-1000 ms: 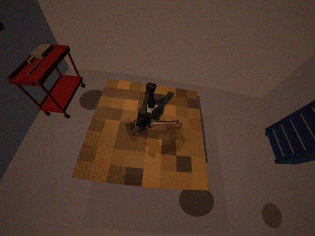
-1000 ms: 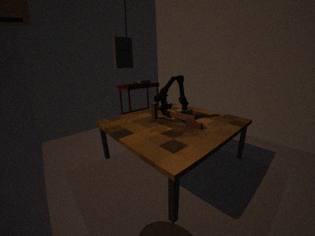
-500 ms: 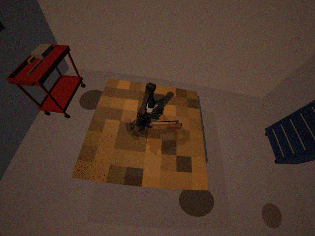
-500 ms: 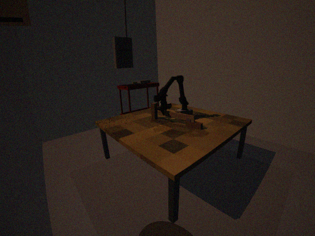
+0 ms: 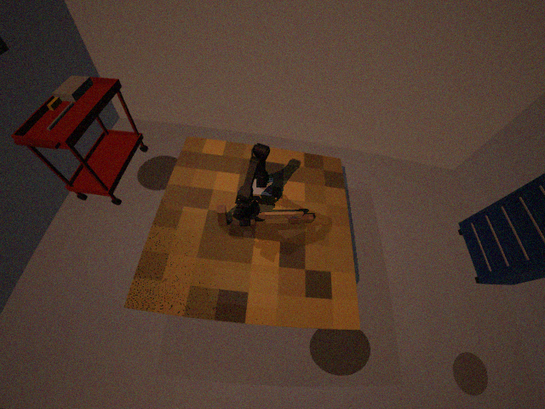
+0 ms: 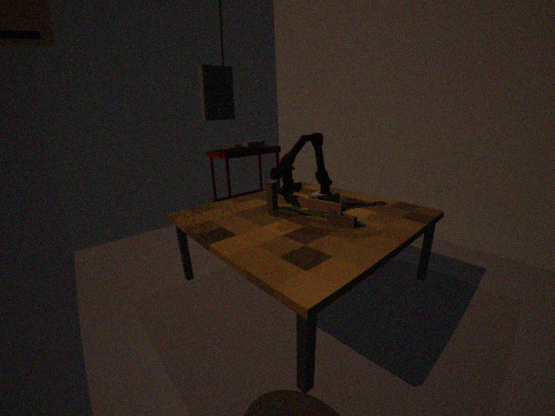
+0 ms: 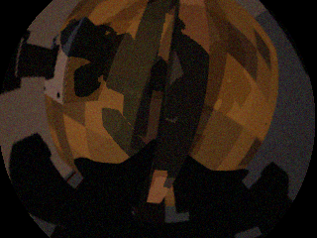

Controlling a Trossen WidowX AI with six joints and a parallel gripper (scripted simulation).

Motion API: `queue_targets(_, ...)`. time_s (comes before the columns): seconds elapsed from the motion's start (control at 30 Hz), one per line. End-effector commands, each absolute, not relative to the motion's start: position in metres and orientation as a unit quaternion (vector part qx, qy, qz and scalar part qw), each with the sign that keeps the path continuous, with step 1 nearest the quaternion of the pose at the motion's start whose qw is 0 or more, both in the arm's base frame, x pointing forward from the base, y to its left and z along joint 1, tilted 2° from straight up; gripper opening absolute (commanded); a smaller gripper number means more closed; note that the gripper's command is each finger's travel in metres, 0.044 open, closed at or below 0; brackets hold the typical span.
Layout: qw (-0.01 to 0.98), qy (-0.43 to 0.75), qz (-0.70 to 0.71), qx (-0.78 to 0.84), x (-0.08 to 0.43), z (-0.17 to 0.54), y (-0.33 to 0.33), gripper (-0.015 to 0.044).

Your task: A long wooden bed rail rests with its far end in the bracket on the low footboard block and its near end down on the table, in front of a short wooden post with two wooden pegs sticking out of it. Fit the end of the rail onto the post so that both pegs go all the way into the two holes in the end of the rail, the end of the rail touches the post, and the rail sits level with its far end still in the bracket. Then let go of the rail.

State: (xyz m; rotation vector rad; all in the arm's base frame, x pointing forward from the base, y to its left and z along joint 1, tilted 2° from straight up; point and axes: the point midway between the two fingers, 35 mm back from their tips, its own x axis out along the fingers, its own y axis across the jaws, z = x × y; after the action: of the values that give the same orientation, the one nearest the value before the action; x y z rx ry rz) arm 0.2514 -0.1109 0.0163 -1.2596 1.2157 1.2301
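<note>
The long wooden rail (image 5: 283,214) (image 6: 320,204) runs from my gripper to the low footboard block (image 5: 301,219) (image 6: 345,220). Its far end is at the block; how it sits in the bracket is too dark to tell. My gripper (image 5: 254,216) (image 6: 292,200) points down, shut on the rail near its post-side end, and holds that end above the table. The short post (image 5: 221,210) (image 6: 271,197) stands upright just beyond the gripper; it also shows low in the wrist view (image 7: 158,187). The fingers and arm hide the rail's end, the holes and the pegs, so I cannot tell whether they touch.
The patchwork wooden table (image 5: 272,290) (image 6: 277,277) carries the arm, whose base stands behind the rail. Dark shadows lie around the rail and block. A red cart (image 5: 103,163) (image 6: 244,151) stands apart from the table, and a blue object (image 5: 506,242) stands off to the right.
</note>
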Motion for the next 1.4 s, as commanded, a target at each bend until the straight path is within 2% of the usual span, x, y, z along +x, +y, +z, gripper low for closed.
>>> queue_targets(0.0, 0.48, 0.497, 0.503, -0.519, 0.253, 0.017, -0.113, 0.0)
queue_targets(1.37, 0.48, 0.498, 0.503, -0.52, 0.253, 0.018, -0.126, 0.0)
